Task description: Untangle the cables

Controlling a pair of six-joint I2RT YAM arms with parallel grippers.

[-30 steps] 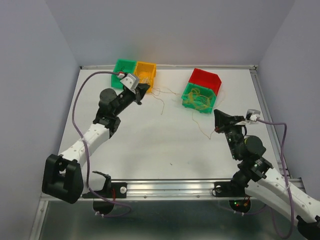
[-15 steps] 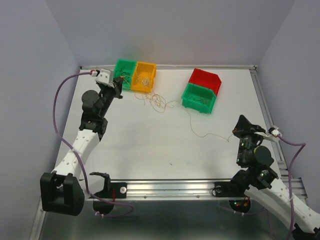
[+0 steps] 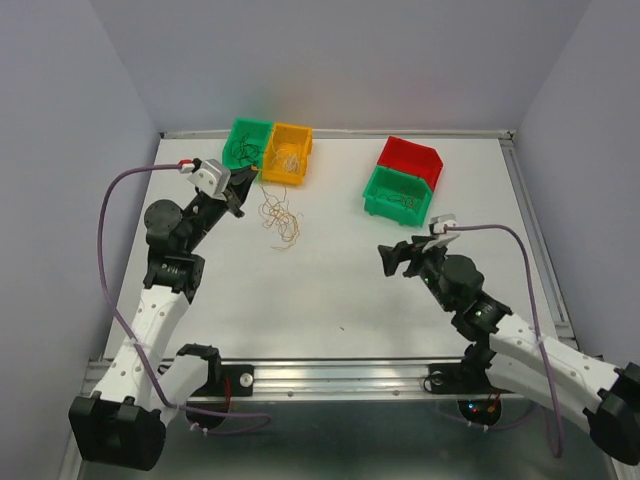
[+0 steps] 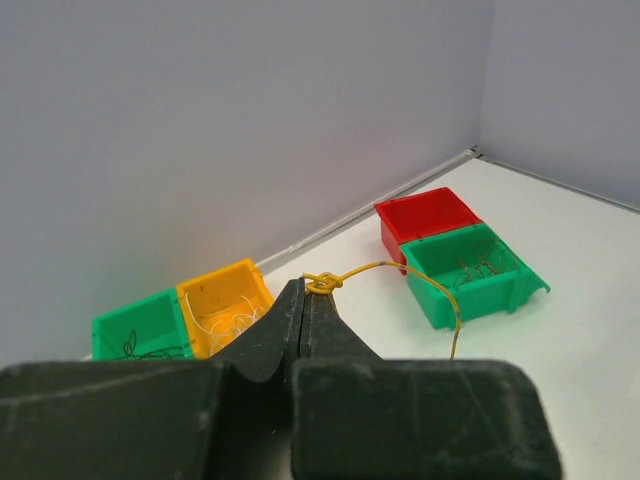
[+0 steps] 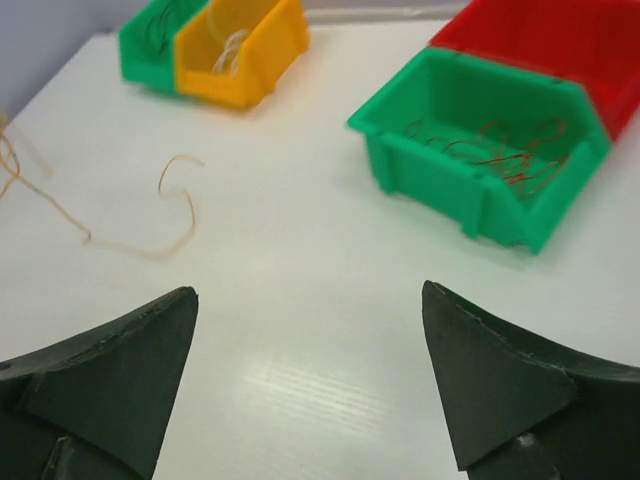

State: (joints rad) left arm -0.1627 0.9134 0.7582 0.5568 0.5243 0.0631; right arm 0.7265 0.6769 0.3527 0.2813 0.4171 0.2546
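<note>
My left gripper (image 4: pixel 305 290) is shut on the knotted end of a yellow cable (image 4: pixel 400 268), which arcs away to the right and down. In the top view the left gripper (image 3: pixel 238 196) sits at the front right corner of the left green bin, and a loose bunch of thin tan and yellow cables (image 3: pixel 280 222) trails from it onto the white table. My right gripper (image 3: pixel 392 260) is at mid-table, right of centre, open and empty. Through the right gripper (image 5: pixel 310 300) I see bare table, with a tan cable (image 5: pixel 170 215) lying far to the left.
A green bin (image 3: pixel 248 143) with dark strands and a yellow bin (image 3: pixel 288 152) with whitish strands stand at the back left. A red bin (image 3: pixel 412 158) and a green bin (image 3: pixel 398 195) holding reddish-brown strands (image 5: pixel 500 160) stand at the back right.
The right gripper has opened, let go of the long strand and swung left toward mid-table. The strand drew back into a compact bunch by the left gripper, which shifted slightly forward.
</note>
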